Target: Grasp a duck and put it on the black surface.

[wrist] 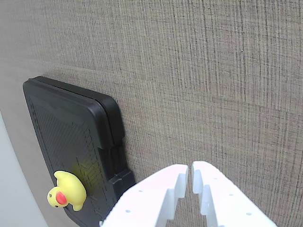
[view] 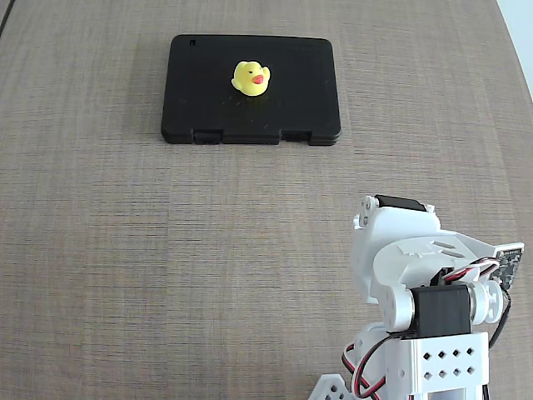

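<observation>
The small yellow duck (view: pixel 251 78) with its orange-red beak rests on the black surface (view: pixel 200 92), near the slab's middle at the top of the fixed view. In the wrist view the duck (wrist: pixel 67 191) sits on the black slab (wrist: pixel 61 127) at the lower left. My gripper (wrist: pixel 190 167) enters that view from the bottom, its white fingers almost touching with nothing between them, well apart from the duck. In the fixed view the folded arm (view: pixel 425 292) stands at the lower right and the fingertips are hidden.
A brown woven-texture tabletop (view: pixel 166 267) spreads around the slab. A pale strip (view: pixel 520 25) marks the table's edge at the upper right of the fixed view.
</observation>
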Available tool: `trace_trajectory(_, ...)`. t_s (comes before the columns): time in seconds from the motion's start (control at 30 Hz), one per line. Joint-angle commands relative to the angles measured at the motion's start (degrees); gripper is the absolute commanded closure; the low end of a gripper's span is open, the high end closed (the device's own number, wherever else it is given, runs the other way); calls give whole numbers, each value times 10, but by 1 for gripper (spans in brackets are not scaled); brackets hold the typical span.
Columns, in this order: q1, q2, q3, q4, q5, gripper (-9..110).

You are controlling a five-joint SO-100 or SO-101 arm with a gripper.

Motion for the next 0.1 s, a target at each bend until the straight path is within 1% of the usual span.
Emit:
trace_trajectory(0.0,2,38,-4,-5,-4,102)
trace_trajectory(0.07,2,38,-4,-5,-4,102)
